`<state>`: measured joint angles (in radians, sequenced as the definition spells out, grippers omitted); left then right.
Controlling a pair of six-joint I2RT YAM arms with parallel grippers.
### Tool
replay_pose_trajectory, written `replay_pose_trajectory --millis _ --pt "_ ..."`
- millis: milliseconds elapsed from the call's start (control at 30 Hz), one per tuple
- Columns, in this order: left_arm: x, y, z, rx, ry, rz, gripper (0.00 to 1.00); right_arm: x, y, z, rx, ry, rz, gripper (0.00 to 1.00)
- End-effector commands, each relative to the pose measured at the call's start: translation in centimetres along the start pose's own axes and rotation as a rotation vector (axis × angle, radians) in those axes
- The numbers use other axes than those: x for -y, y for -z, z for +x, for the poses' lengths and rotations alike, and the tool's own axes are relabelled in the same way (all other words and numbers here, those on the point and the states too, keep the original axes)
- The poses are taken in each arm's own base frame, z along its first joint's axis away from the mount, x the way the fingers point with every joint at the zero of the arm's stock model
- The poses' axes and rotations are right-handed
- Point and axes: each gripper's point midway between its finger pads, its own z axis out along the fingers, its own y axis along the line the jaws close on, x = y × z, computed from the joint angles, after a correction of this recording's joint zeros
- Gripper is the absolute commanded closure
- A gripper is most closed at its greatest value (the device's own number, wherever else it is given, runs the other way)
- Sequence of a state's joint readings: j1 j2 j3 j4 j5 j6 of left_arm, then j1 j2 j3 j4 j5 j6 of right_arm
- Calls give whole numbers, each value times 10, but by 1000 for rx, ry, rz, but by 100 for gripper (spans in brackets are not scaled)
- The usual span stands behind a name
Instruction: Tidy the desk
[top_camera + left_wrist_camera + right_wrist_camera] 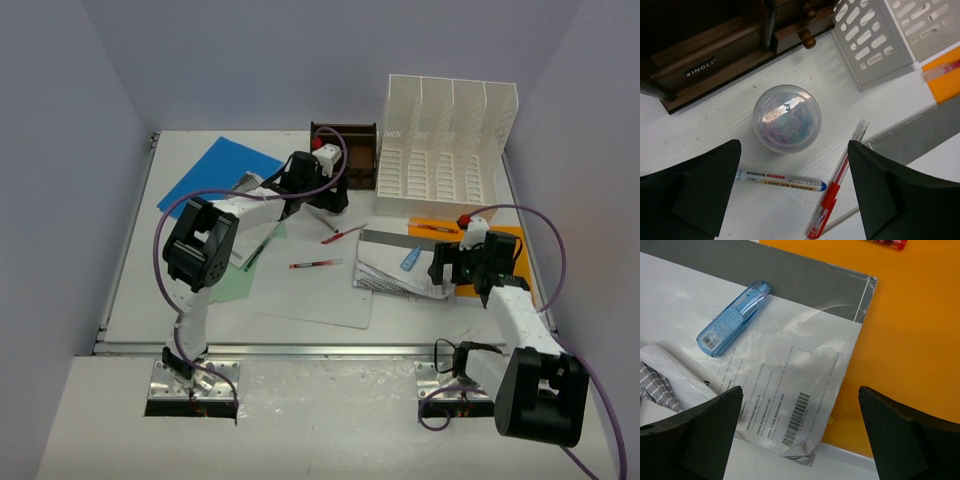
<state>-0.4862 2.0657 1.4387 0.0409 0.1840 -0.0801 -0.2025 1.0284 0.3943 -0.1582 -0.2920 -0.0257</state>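
three red pens [316, 264] perhaps, one marker [782, 180], one jar [787, 118], one rack [450, 140]

White desk [130, 290], blue sheet [215, 165], orange folder [920, 330], dark brown organizer [705, 50], white slotted rack [450, 150], red pen [829, 202], see-through light-blue correction tape.

From overhead the left arm [255, 205] is covering the clear round tub [786, 118], and its contents are blurring behind the lid in the left wrist view. There the wooden organizer [715, 45] and white file rack [880, 35] are running off the top edge. A red object [888, 243] is being cut by the right wrist view's top edge, too little to name.
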Motion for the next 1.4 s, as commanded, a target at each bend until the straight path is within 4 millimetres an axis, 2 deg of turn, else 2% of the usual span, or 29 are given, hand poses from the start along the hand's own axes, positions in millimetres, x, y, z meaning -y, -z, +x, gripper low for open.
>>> replay_pose_trajectory --millis 0,300,667,867,1200,1367 --pt "15 -13 -19 85 17 43 14 5 2 -29 77 13 10 1" --pt "13 -31 -2 78 0 -3 15 7 2 -28 73 3 9 1" --pt "-5 -36 -7 120 -36 -101 22 9 2 -27 73 -4 9 1" --pt "-5 -38 -12 144 -41 -101 26 8 2 -26 71 -6 2 1" --pt "0 -43 -9 132 -72 -76 46 7 1 -26 65 -7 -7 1" --pt "8 -33 -19 143 -77 -52 69 7 1 -26 66 -8 -10 1"
